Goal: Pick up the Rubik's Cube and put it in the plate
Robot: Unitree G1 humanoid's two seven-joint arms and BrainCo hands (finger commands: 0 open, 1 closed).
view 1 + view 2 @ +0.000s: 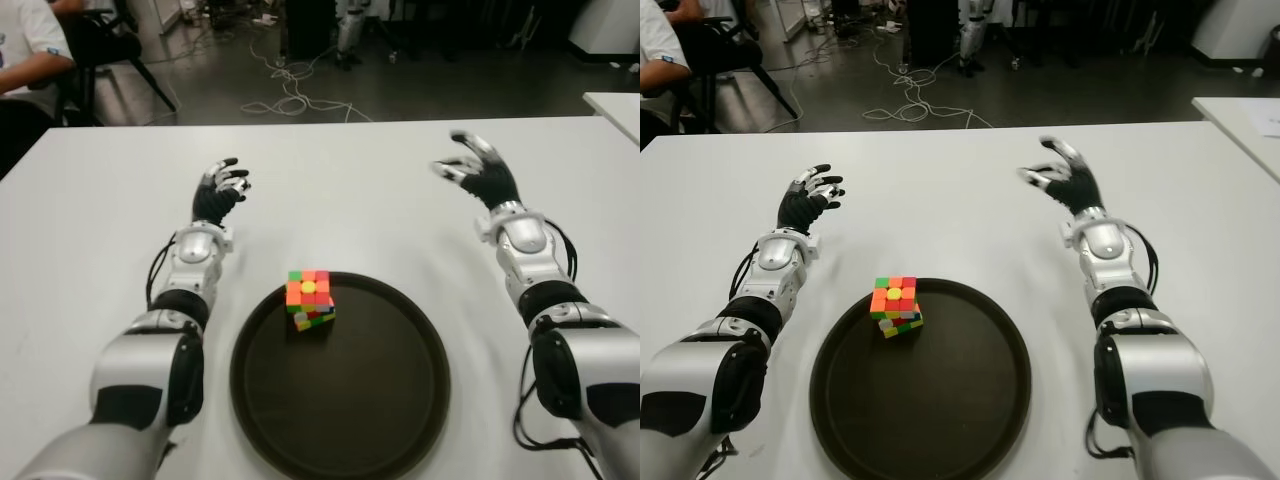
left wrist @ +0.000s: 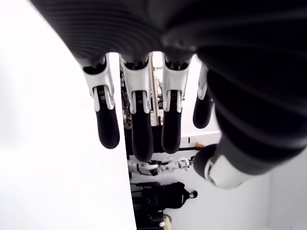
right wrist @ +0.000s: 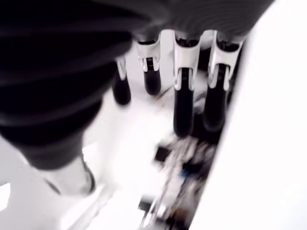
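The Rubik's Cube, with orange, red, yellow and green squares showing, sits inside the round dark plate near its far left rim. My left hand is over the white table, beyond and to the left of the plate, fingers relaxed and holding nothing. My right hand hovers farther back on the right, its fingers spread and empty. Neither hand touches the cube.
The white table stretches wide around the plate. Beyond its far edge is a dark floor with cables. A seated person is at the far left. Another table corner shows at the right.
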